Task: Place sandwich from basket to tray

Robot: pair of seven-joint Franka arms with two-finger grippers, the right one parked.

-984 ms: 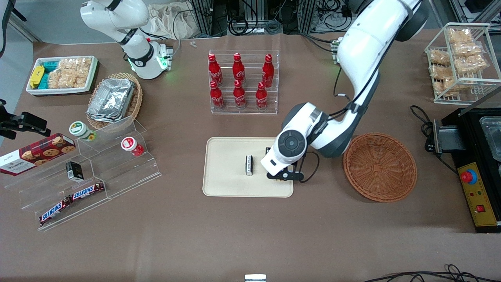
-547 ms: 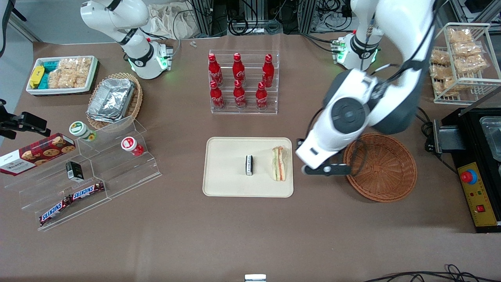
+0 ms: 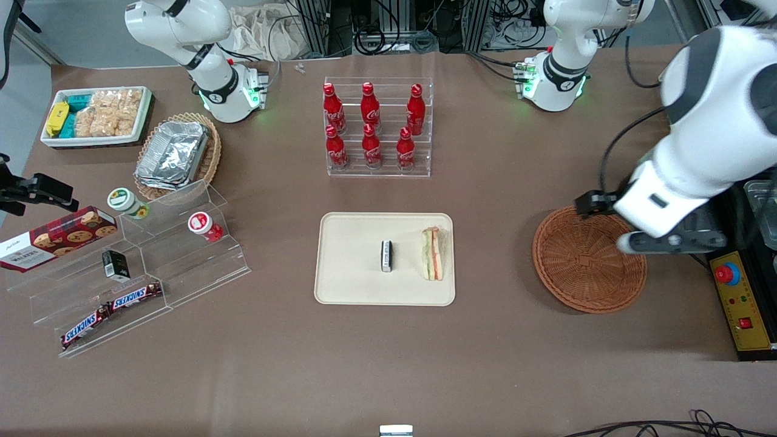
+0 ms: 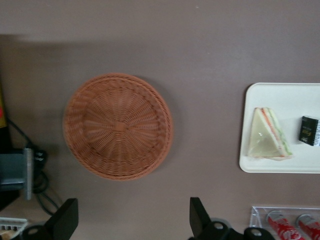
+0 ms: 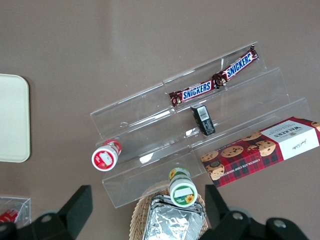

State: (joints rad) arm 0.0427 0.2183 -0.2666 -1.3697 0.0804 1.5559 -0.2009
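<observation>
The sandwich (image 3: 432,254) (image 4: 269,134), a pale bread wedge with green and orange-red layers, lies on the cream tray (image 3: 352,255) (image 4: 300,95), at the tray's edge nearest the basket. The round reddish-brown wicker basket (image 3: 589,260) (image 4: 118,126) holds nothing. My gripper (image 3: 668,241) (image 4: 131,222) hangs high over the basket's rim, toward the working arm's end of the table. It is open, its black fingers (image 4: 65,220) are wide apart, and only table shows between them.
A small black pack (image 3: 386,255) also lies on the tray. A clear rack of red cola bottles (image 3: 377,127) stands farther from the front camera than the tray. A black machine with a red button (image 3: 742,291) sits beside the basket, and a wire snack rack (image 3: 716,91) stands farther from the camera.
My gripper was low over the tray, covering the sandwich. It has let go, risen and swung away over the basket. The sandwich stays on the tray.
</observation>
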